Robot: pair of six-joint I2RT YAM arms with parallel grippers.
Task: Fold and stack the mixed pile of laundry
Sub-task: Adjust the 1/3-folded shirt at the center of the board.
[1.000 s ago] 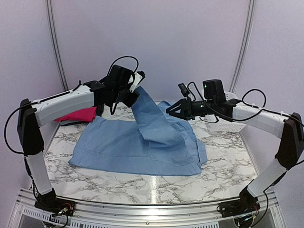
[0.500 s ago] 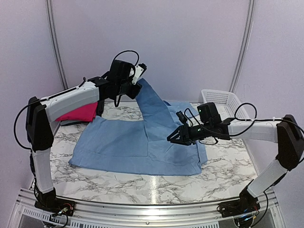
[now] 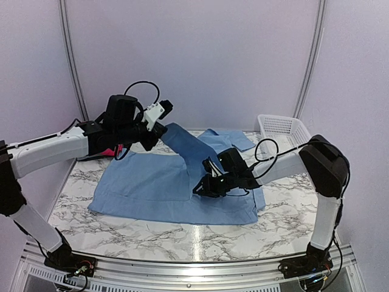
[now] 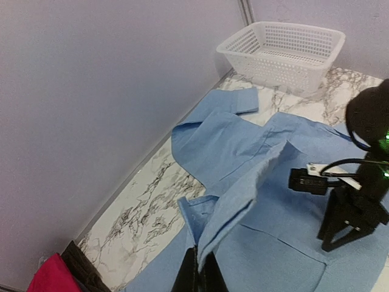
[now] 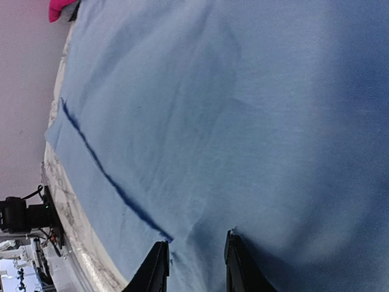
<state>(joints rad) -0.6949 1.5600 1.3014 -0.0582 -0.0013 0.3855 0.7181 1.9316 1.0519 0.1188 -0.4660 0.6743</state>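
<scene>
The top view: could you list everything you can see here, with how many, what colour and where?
shirt: one, light blue, spread over the middle of the table, with one part lifted at the back left
garment: one, bright pink-red, at the far left of the table, mostly hidden
dark item: one, black, beside the pink garment; too little shows to identify it
basket: one, white slatted plastic, far right corner
table: one, white marble with grey veins
left arm: one, white and black, jaws shut on the shirt's lifted part
right arm: one, white and black, jaws apart, low over the shirt's right half
</scene>
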